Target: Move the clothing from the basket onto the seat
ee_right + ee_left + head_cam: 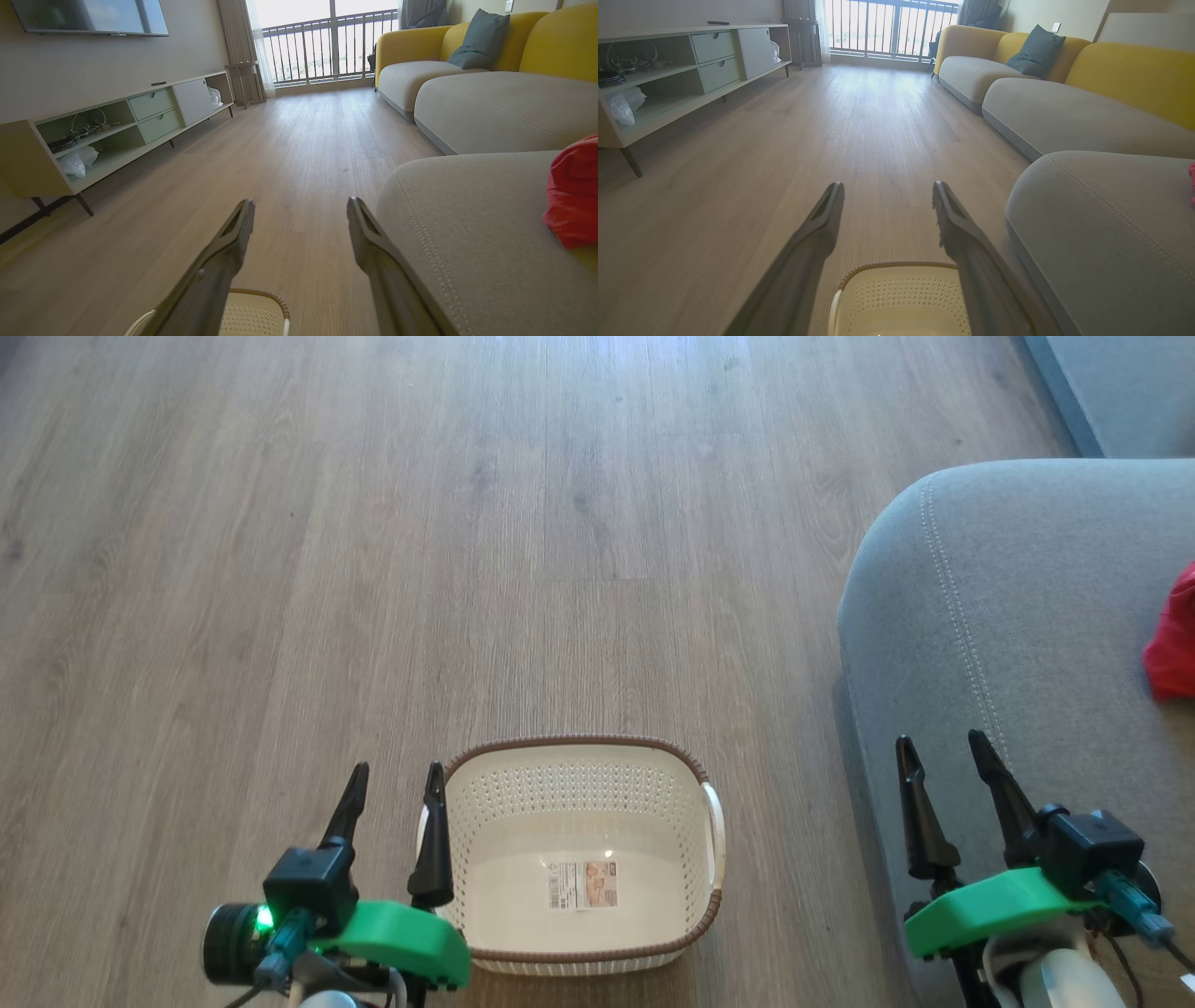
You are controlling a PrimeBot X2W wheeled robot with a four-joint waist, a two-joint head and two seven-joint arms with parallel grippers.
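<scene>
Basket, one, clothing, one red heap, on seat.

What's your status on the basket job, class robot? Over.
Left gripper open, right gripper open, both empty. Basket empty; red clothing on seat. Nothing in the way.

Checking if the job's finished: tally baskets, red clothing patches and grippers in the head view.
Basket: 1, no clothing inside
Red clothing patch: 1, on the seat
Grippers: 2, left gripper and right gripper, both open
Total: 4
</scene>
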